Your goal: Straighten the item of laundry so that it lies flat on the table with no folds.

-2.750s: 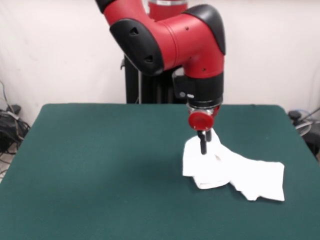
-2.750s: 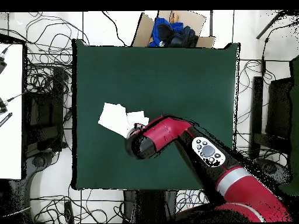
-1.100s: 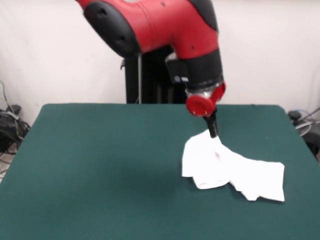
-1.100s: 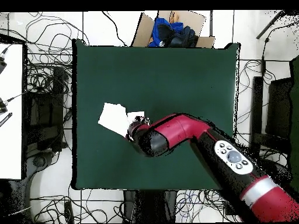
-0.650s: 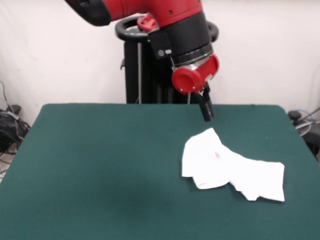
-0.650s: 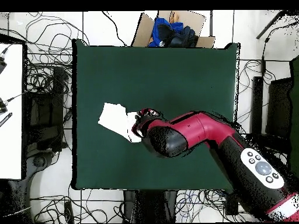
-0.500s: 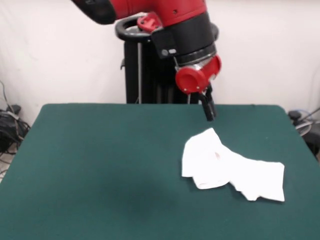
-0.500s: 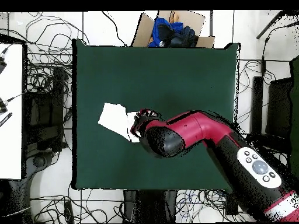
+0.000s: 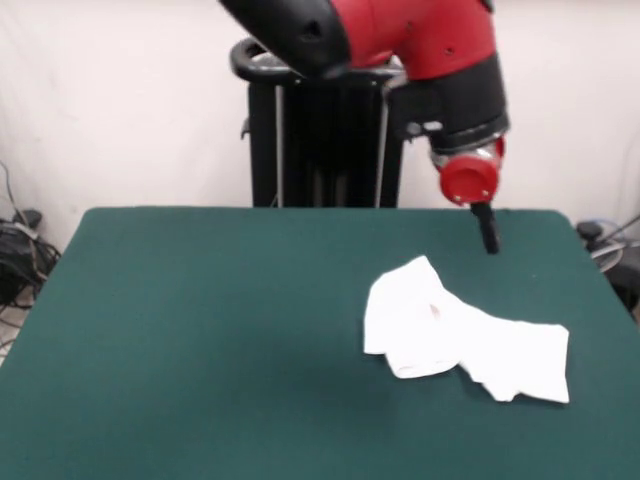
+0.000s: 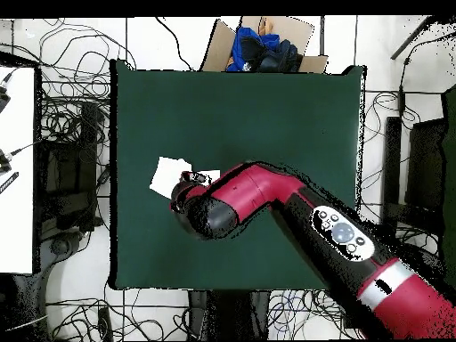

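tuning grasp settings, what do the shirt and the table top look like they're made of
Shirt: soft, thin white fabric, probably cotton knit; it lies crumpled in limp overlapping folds. Table top: dark green, matte, no glare, possibly felt or a cloth-like covering; the weave cannot be made out.

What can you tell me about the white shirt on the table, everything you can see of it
The item of laundry is a small white garment of soft, thin-looking cloth, lying crumpled on the dark green table, not flat. One part is folded over into a rounded flap with a peak pointing away from the camera; a longer part trails off toward the table's edge with jagged overlapping layers. A tiny reddish mark shows near the fold; no print is readable. Only the table touches it: the gripper hangs above and beside it, clear of the cloth.
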Controlling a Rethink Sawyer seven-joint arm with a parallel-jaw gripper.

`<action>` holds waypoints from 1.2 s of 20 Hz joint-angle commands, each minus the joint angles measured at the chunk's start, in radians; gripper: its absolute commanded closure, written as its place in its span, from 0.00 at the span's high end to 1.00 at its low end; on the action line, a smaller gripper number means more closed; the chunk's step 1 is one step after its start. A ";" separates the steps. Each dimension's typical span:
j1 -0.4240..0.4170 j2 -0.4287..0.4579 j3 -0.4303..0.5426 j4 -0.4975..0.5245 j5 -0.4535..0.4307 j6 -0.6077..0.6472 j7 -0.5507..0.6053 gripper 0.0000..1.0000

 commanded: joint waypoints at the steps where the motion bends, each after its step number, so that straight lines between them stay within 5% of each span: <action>1: 0.057 0.084 -0.145 -0.086 -0.090 0.082 -0.038 0.00; 12: 0.133 0.025 -0.239 -0.112 -0.181 0.057 0.038 0.00; 24: 0.136 0.055 -0.256 -0.112 -0.169 0.027 0.016 0.00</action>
